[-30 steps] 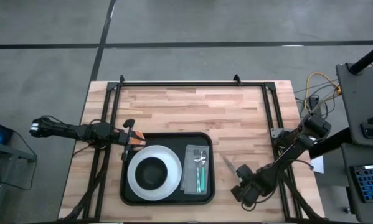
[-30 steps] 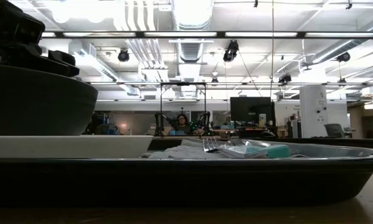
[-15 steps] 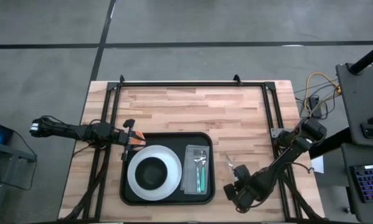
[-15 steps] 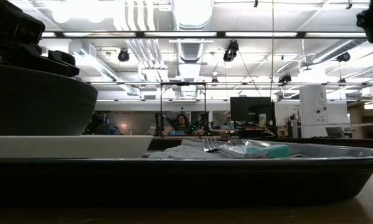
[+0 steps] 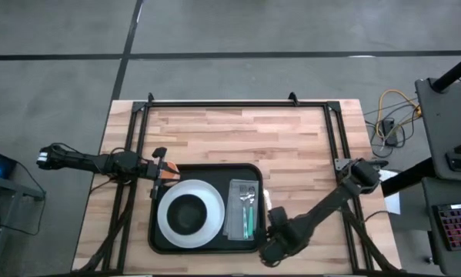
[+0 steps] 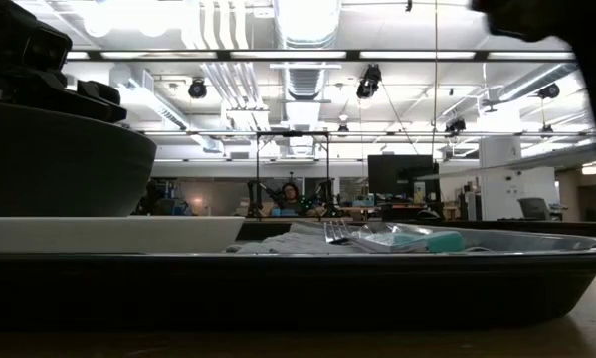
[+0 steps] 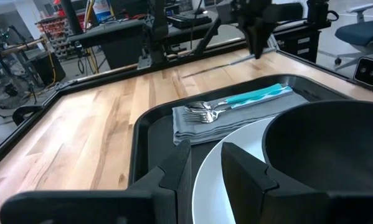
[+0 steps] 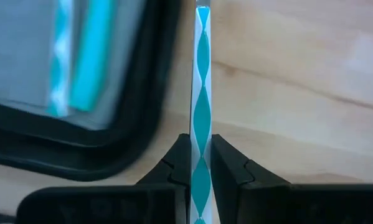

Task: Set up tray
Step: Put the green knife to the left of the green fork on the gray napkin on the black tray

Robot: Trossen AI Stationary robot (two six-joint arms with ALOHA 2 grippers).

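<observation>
Two jaws of the right gripper [image 8: 198, 163] were clamped on a thin teal-and-white utensil handle [image 8: 200, 81], probably a knife, just off the tray's [image 5: 162, 239] three o'clock edge. Left jaws [image 7: 205, 165] stood apart with nothing between them, poised over the tray's nine o'clock rim. That black tray sat at the counter's [image 5: 238, 135] six o'clock side, carrying a white plate [image 5: 208, 218], dark bowl [image 5: 188, 214] and a grey napkin [image 5: 232, 216] with cutlery [image 5: 248, 209]. Stiff and loaded, it would likely handle best gripped by its raised rim.
</observation>
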